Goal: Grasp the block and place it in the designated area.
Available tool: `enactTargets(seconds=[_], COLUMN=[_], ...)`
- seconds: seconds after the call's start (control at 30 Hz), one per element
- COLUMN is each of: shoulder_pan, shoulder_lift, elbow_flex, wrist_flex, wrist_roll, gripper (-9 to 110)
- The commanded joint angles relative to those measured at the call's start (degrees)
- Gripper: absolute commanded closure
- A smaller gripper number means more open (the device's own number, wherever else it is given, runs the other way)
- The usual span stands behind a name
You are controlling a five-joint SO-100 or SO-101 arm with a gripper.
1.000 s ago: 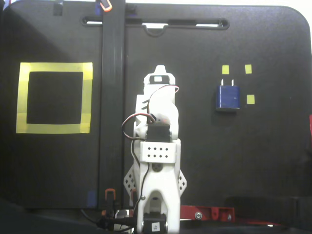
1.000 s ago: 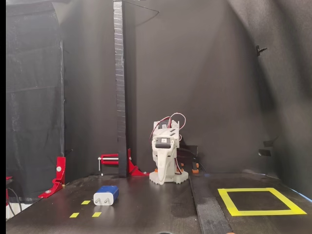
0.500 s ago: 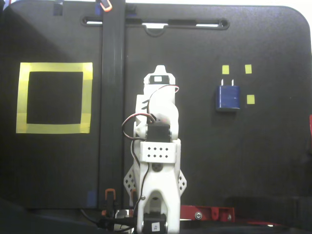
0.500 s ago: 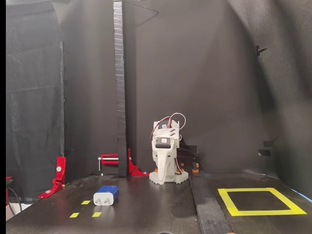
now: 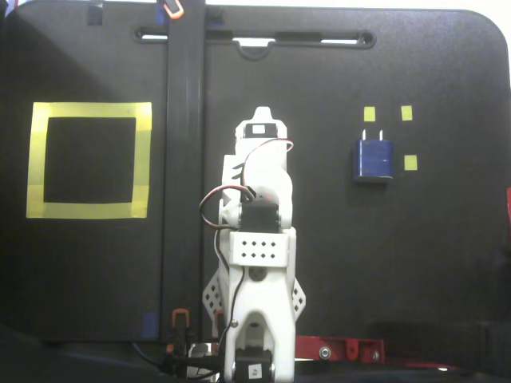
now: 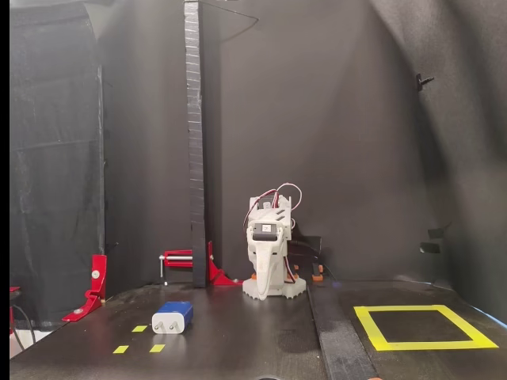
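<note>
I see the small dark blue rounded block (image 5: 374,159) lying flat on the black table (image 5: 447,263), its two thin prongs aimed away from the arm's base in the top-down fixed view; it sits among three tiny yellow tape squares (image 5: 410,163) and touches none that I can make out. Open black surface surrounds it, with the table's right edge well apart. From the low fixed view the block (image 6: 173,317) lies at left, bare floor in front of it. The big yellow-taped square area (image 5: 88,159) lies well apart, beyond a raised black strip (image 5: 184,199). The white arm (image 5: 257,239) sits folded between them; its gripper (image 6: 264,279) points down, holding nothing, fingers seemingly together. Nothing has shifted since the earlier frames.
</note>
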Motion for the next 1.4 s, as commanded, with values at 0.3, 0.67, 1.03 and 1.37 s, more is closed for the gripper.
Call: enactTargets(seconds=[0.3, 0.67, 1.03, 1.37], shoulder_pan=[-0.26, -0.26, -0.09, 6.86], shoulder_lift=[0.35, 0.35, 0.35, 0.35], elbow_flex=[0.26, 0.26, 0.26, 0.26], wrist_flex=[-23.29, -39.29, -40.52, -40.43], wrist_roll=[-0.35, -0.35, -0.44, -0.44], gripper=[101, 101, 101, 101])
